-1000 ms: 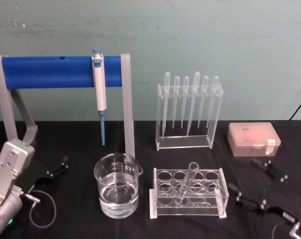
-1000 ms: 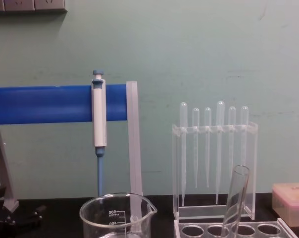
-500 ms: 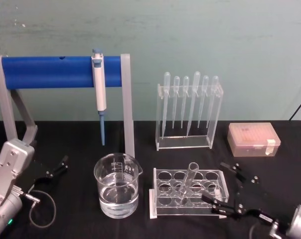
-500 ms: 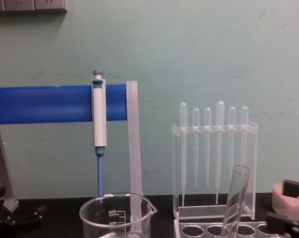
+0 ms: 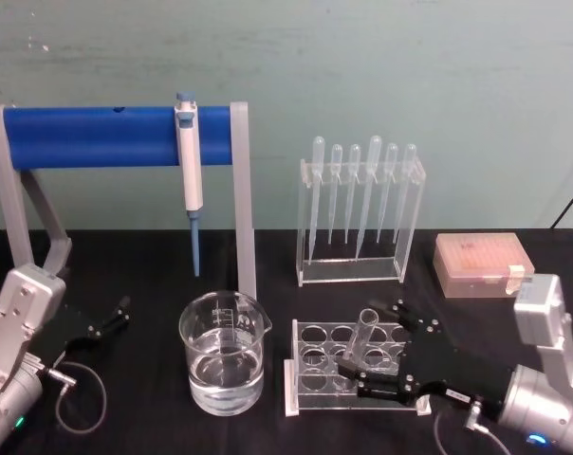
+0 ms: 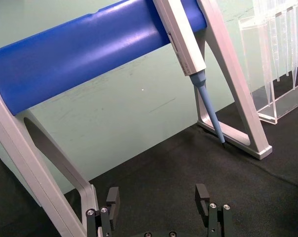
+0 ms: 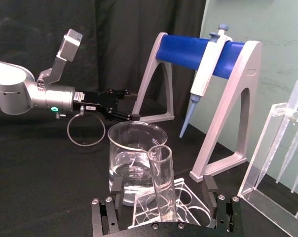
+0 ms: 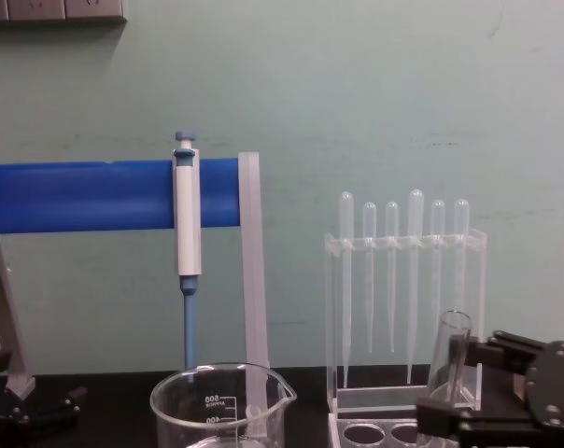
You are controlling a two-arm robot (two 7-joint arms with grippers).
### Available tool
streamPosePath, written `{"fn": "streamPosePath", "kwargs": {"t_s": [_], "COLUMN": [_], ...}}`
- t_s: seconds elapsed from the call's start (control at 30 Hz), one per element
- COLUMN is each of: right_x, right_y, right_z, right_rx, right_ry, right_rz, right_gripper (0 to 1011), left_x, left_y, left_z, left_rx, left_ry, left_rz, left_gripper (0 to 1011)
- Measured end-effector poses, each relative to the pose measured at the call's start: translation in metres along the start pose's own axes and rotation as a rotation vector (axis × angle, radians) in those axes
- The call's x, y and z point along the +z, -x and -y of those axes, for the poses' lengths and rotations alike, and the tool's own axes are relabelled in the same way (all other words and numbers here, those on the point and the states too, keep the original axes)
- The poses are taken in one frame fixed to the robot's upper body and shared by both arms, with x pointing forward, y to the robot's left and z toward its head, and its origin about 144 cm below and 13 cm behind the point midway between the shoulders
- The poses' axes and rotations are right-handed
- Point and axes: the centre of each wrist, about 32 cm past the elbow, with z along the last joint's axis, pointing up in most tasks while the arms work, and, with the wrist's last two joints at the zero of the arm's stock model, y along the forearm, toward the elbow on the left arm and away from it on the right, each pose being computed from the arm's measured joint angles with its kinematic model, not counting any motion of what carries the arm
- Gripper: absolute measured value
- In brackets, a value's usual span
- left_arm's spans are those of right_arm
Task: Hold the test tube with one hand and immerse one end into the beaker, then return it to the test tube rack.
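My right gripper at the rack, jaws wide open either side of the leaning test tube, not touching it, beaker just left of the rack, my left gripper open, farther left

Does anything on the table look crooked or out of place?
The test tube leans askew in its rack, not upright, between the fingers of the open right gripper. The left gripper rests open at far left.
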Motion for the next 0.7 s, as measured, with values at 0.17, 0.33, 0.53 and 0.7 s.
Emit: {"fn": "streamPosePath", "kwargs": {"t_s": [0.17,0.33,0.53,0.7], "right_x": [0.001,0.002,0.001,0.002], "right_y": [-0.003,-0.004,-0.004,-0.004], "right_z": [-0.011,-0.017,-0.016,-0.016], "right_rx": [0.008,0.013,0.012,0.011], "right_ry": [0.013,0.020,0.021,0.020], "right_rz": [0.004,0.004,0.004,0.004], "right_gripper": [1003,1003,1003,954], "left_x": [0.000,0.000,0.000,0.000], "left_y": [0.000,0.000,0.000,0.000], "left_z": [0.000,0.000,0.000,0.000], "left_rx": [0.000,0.000,0.000,0.000], "left_ry": [0.000,0.000,0.000,0.000], "left_rz": [0.000,0.000,0.000,0.000], "left_gripper": [1000,1000,1000,1000]}}
